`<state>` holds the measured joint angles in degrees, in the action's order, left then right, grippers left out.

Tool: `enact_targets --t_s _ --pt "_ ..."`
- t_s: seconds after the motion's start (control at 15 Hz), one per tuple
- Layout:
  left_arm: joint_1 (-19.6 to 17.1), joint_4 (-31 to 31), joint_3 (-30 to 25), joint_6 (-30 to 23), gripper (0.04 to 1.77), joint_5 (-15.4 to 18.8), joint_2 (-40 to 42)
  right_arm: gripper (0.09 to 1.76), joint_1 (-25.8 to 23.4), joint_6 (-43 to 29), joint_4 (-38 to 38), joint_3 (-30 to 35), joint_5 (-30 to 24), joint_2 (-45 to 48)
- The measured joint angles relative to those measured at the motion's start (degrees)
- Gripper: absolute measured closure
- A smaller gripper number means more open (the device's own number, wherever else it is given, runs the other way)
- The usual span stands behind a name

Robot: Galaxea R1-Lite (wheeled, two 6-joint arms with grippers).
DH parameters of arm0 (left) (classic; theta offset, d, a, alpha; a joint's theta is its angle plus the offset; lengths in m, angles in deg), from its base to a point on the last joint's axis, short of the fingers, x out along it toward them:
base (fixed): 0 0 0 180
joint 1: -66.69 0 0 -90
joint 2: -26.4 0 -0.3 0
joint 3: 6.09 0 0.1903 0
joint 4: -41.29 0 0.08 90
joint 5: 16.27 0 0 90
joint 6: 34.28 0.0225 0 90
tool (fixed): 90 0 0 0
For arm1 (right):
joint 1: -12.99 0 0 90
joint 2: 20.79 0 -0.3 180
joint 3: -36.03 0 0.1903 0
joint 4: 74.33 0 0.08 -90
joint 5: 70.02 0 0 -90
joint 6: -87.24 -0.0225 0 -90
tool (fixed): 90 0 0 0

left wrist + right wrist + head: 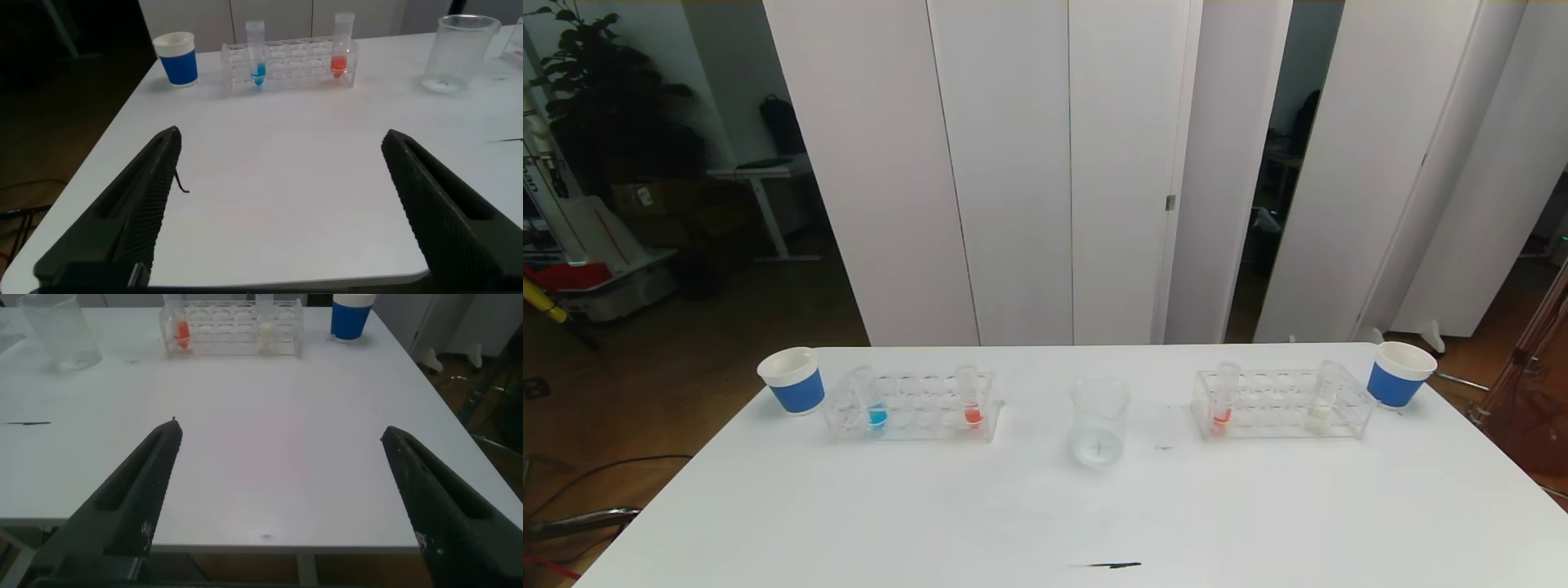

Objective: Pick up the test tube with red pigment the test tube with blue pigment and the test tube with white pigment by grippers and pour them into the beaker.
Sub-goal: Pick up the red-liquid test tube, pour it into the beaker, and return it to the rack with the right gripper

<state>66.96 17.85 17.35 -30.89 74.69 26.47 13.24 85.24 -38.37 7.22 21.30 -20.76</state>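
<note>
Although neither arm shows from the head camera, you can read the whole layout there: the beaker (pixel 1100 420) stands mid-table, apparently empty, between two clear racks. The left rack (pixel 911 406) holds the blue tube (pixel 872 398) at its outer end and a red tube (pixel 969 394) at its inner end; the right rack (pixel 1284 403) holds another red tube (pixel 1223 398) nearest the beaker and the white tube (pixel 1325 392) toward its far end. A blue-banded paper cup (pixel 793 380) sits beside the left rack, a second paper cup (pixel 1399 373) beside the right one. Each tube carries only a little liquid at its base.

From the left wrist, your left gripper (pixel 278 208) hangs over the near table edge, fingers spread wide and holding nothing, well short of the blue tube (pixel 257 53) and its red neighbour (pixel 342 45).

From the right wrist, your right gripper (pixel 282 498) is likewise wide open and empty, with the white tube (pixel 265 327) and red tube (pixel 181 325) far ahead.

Expect the tubes to be light, smooth, slippery and probably breakable. Take each on the bare upper part above the rack, squeeze gently, and lift straight up before tilting over the beaker.
</note>
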Motion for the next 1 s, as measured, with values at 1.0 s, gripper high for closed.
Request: enact_targets --t_s 1.0 --pt "0.00 -0.02 0.02 0.00 0.06 0.00 0.00 0.10 -0.04 0.00 0.00 0.00 0.00 0.00"
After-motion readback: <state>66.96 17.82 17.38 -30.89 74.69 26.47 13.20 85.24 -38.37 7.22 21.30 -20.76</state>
